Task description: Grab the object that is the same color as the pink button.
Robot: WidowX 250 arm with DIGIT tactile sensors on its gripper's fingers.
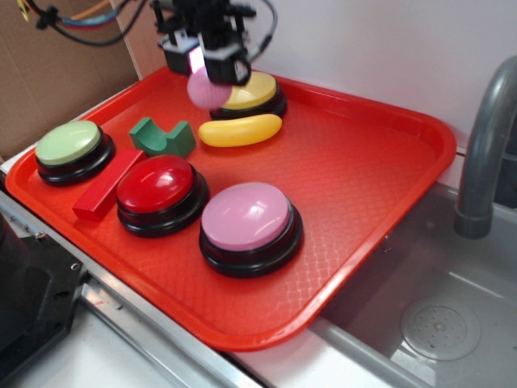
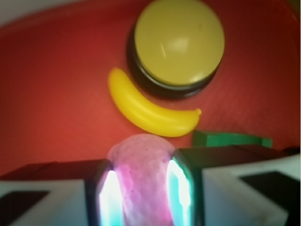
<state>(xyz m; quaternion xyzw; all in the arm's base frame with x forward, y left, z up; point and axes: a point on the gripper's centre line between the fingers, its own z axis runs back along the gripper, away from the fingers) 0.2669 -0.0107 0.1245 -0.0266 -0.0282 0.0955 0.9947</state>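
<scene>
A small pink dimpled ball (image 1: 208, 90) hangs above the back of the red tray (image 1: 355, 162), with my gripper (image 1: 206, 66) shut on it. In the wrist view the ball (image 2: 141, 174) is squeezed between my two glowing fingers (image 2: 109, 197), and my gripper (image 2: 143, 197) is well above the tray floor. The large pink button (image 1: 249, 218) stands on its black base at the tray's front, well away from the ball.
A yellow button (image 1: 254, 93) and a yellow banana (image 1: 240, 129) lie just below the gripper. A green block (image 1: 161, 137), a red button (image 1: 159, 187), a red bar (image 1: 107, 184) and a green button (image 1: 71, 147) fill the left side. A sink with a grey faucet (image 1: 485, 145) is at right.
</scene>
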